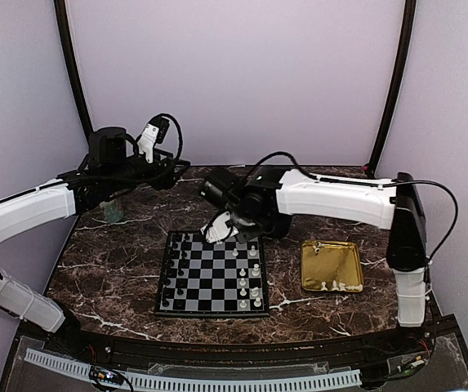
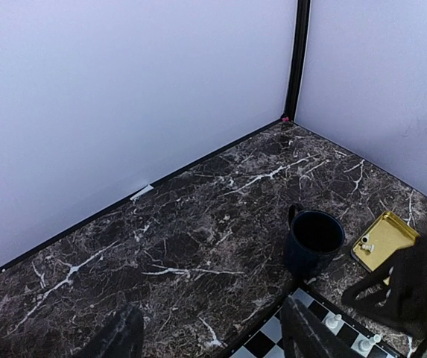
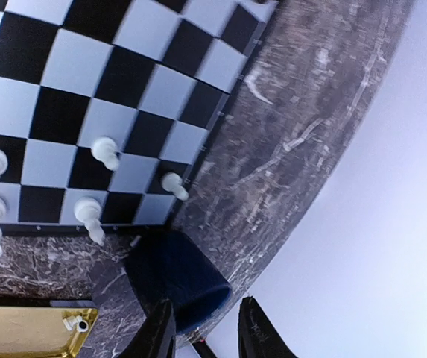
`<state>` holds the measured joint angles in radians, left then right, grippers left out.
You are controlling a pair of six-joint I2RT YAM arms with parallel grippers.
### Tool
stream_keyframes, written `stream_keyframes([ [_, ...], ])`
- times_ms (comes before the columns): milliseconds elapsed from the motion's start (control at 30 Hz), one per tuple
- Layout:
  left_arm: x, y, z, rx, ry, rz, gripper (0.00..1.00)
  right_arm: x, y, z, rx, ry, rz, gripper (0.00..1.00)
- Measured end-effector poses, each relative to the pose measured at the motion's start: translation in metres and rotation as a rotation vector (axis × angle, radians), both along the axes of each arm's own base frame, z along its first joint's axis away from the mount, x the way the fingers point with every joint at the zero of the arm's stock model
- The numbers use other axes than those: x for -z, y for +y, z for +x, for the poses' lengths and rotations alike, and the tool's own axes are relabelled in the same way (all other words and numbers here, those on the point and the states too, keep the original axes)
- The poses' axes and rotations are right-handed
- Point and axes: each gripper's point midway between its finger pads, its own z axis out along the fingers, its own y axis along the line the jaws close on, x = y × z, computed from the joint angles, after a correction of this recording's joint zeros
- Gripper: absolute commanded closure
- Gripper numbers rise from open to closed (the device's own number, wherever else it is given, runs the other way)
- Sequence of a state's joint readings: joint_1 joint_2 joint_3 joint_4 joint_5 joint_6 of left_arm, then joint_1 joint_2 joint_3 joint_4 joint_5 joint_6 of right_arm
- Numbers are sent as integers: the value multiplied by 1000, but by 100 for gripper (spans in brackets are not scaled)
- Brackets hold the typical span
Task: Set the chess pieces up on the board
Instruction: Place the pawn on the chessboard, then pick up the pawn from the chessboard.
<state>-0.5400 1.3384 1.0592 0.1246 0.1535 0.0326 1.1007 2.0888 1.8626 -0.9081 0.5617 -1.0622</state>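
The board [image 1: 209, 278] lies in the middle of the table. Several cream-white chess pieces [image 1: 254, 268] stand along its right side, and a few more lie in the gold tray [image 1: 332, 263]. My right gripper [image 1: 221, 227] hovers over the board's far edge. In the right wrist view its fingers [image 3: 261, 334] stand apart, open, with nothing between them, and a white piece [image 3: 172, 185] stands on the square next to the board's corner square. My left gripper [image 2: 213, 339] is open and empty above the marble table, off the board's far left corner [image 2: 273, 335].
A dark blue mug [image 2: 314, 239] stands on the table just beyond the board's far right corner, close under my right gripper [image 3: 206, 332]. Tiny black pieces [image 1: 176, 260] line the board's left side. Purple walls close in the back and sides.
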Motion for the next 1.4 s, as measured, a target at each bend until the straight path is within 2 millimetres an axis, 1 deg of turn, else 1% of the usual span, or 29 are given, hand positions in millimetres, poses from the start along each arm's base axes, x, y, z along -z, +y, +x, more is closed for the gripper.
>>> stream_keyframes([
  [67,9,-3,1,13,23,10,38,-33,-7,5,34,5,110,69],
  [133,22,-8,4,27,64,30,42,-61,-19,13,79,20,230,68],
  [200,38,-17,9,48,125,61,45,-85,-40,21,144,59,376,67],
  [267,52,-28,15,65,179,97,46,-96,-67,27,215,103,492,67],
  [333,65,-44,16,93,228,143,48,-94,-103,30,304,166,616,67],
  [367,71,-55,14,115,246,165,48,-89,-121,31,354,191,663,66],
  [400,79,-70,9,149,269,196,49,-84,-136,31,395,210,700,66],
  [433,86,-81,4,175,285,216,49,-75,-150,28,441,247,754,66],
  [533,113,-111,-20,260,358,301,49,-49,-177,13,547,355,867,65],
  [567,123,-118,-26,281,378,327,49,-38,-188,5,596,407,933,65],
  [600,132,-125,-33,302,401,353,49,-36,-189,4,602,415,939,65],
  [667,153,-136,-45,338,447,409,49,-29,-200,-2,645,466,1008,65],
  [733,173,-144,-54,362,486,461,49,-30,-207,-4,667,484,1052,64],
  [767,183,-146,-57,367,503,487,49,-35,-210,-1,673,482,1085,64],
  [867,209,-145,-62,357,540,567,49,-49,-208,4,650,482,1156,64],
  [967,225,-141,-64,335,558,623,51,-55,-202,3,621,509,1189,64],
  [1033,229,-135,-62,311,559,651,53,-57,-199,2,610,528,1201,63],
  [1100,230,-132,-59,291,554,667,56,-56,-196,1,604,543,1206,63],
  [1233,227,-130,-54,266,540,675,64,-55,-195,1,599,555,1208,63],
  [1400,233,-132,-53,271,547,678,68,-54,-194,0,597,561,1208,63],
])
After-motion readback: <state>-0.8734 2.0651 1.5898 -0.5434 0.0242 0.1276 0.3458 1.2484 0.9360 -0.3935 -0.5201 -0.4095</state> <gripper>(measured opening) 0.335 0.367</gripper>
